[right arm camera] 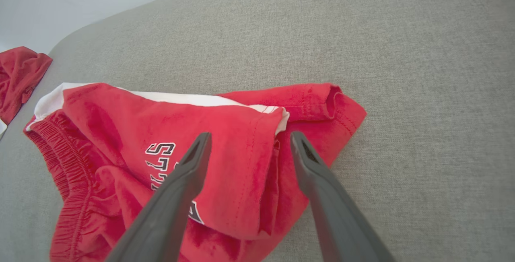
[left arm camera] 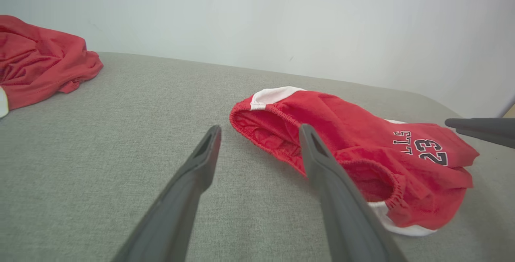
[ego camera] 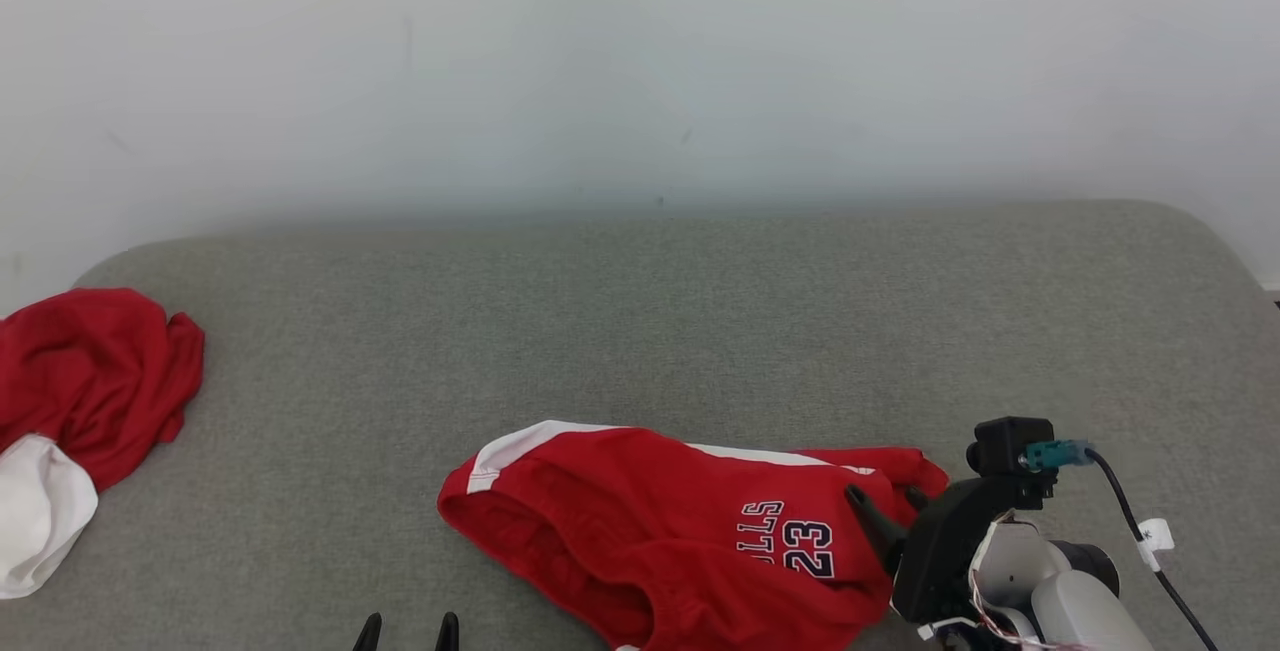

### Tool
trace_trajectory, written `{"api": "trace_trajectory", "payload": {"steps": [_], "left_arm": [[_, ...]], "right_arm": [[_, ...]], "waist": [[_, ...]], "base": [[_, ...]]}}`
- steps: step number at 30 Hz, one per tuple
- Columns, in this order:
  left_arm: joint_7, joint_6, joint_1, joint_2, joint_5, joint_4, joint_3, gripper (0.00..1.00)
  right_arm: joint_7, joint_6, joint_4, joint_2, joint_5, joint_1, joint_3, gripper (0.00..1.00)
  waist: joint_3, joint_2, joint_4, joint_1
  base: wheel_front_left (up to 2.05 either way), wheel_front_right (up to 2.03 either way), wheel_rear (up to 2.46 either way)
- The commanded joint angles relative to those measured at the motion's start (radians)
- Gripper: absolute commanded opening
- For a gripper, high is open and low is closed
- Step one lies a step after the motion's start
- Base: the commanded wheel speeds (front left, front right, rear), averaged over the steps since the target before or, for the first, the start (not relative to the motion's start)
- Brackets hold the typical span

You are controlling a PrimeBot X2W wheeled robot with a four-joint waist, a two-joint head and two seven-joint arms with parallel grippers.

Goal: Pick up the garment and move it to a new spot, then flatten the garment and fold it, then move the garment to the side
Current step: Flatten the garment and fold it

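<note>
left pincer (ego camera: 407, 632): two dark fingertips seen at the bottom edge, left of centre, pointed up the frame, held apart, nothing gripped | right pincer (ego camera: 885, 497): placed at lower right, fingers spread wide, aimed up and left, nothing clasped | right forearm (ego camera: 1085, 613): pale, angled in from the bottom right corner
</note>
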Motion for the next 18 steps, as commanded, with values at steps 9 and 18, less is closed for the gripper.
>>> {"api": "trace_trajectory", "payload": {"steps": [9, 18], "left_arm": [[-0.003, 0.001, 0.004, 0.014, -0.01, -0.004, -0.019, 1.0], [-0.003, 0.001, -0.004, 0.02, -0.009, -0.005, -0.033, 1.0]], "right_arm": [[0.057, 0.001, 0.114, 0.018, -0.015, -0.079, -0.054, 1.0], [0.042, 0.001, 0.204, 0.026, -0.027, -0.131, -0.08, 1.0]], "waist": [[0.012, 0.0, 0.042, -0.0001], [0.023, 0.0, 0.071, -0.0001]], "base": [[0.0, 0.0, 0.0], [0.0, 0.0, 0.0]]}}
